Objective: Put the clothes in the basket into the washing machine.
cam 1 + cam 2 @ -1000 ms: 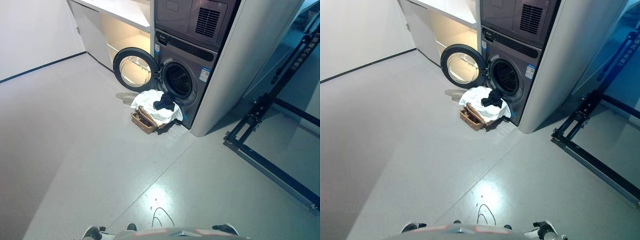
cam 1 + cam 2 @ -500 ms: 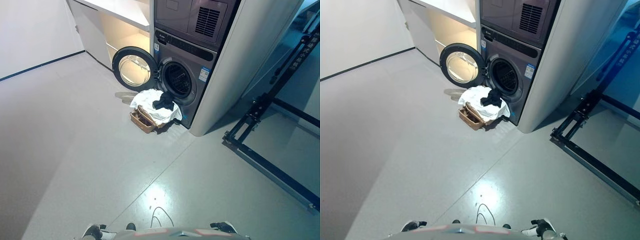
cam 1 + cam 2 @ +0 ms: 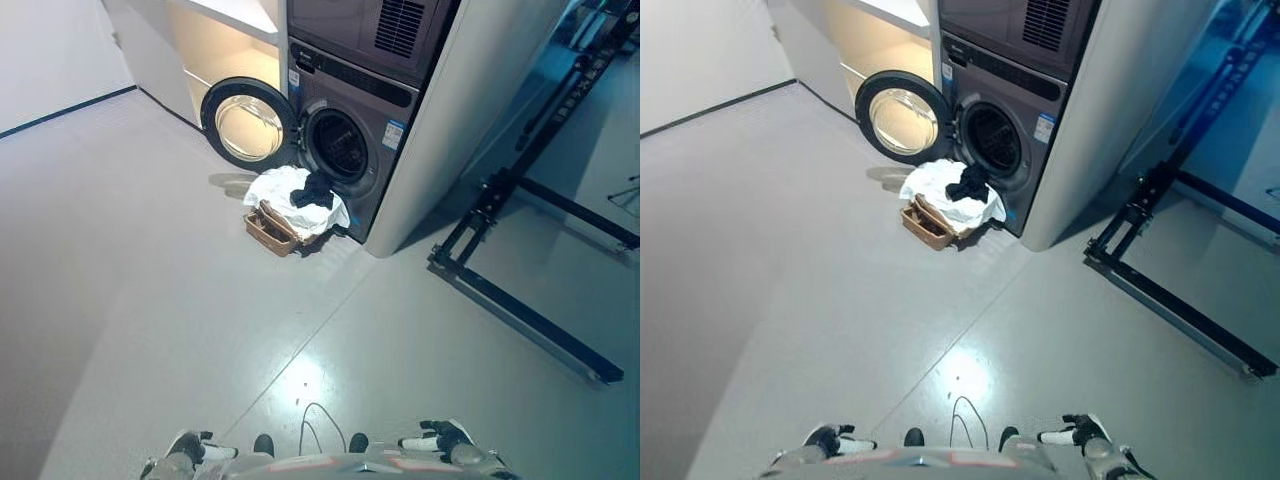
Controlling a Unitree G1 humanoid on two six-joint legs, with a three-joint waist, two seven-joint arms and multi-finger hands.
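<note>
A brown wicker basket (image 3: 266, 231) stands on the floor in front of the washing machine (image 3: 352, 135). White cloth (image 3: 283, 190) and a black garment (image 3: 314, 192) are heaped over its top. The machine's round door (image 3: 243, 124) hangs wide open to the left, and its dark drum (image 3: 339, 146) shows. My left hand (image 3: 190, 448) and right hand (image 3: 440, 439) sit at the bottom edge, far from the basket, with straight fingers and nothing in them.
A second appliance (image 3: 385, 25) is stacked on the washer. Lit white shelving (image 3: 225, 40) stands left of it. A black metal frame (image 3: 515, 300) lies on the floor at right. Grey floor (image 3: 150, 300) stretches between me and the basket.
The whole picture has shifted: the camera moved, so the washer and basket sit further left and higher. Both hands now show at the bottom edge.
</note>
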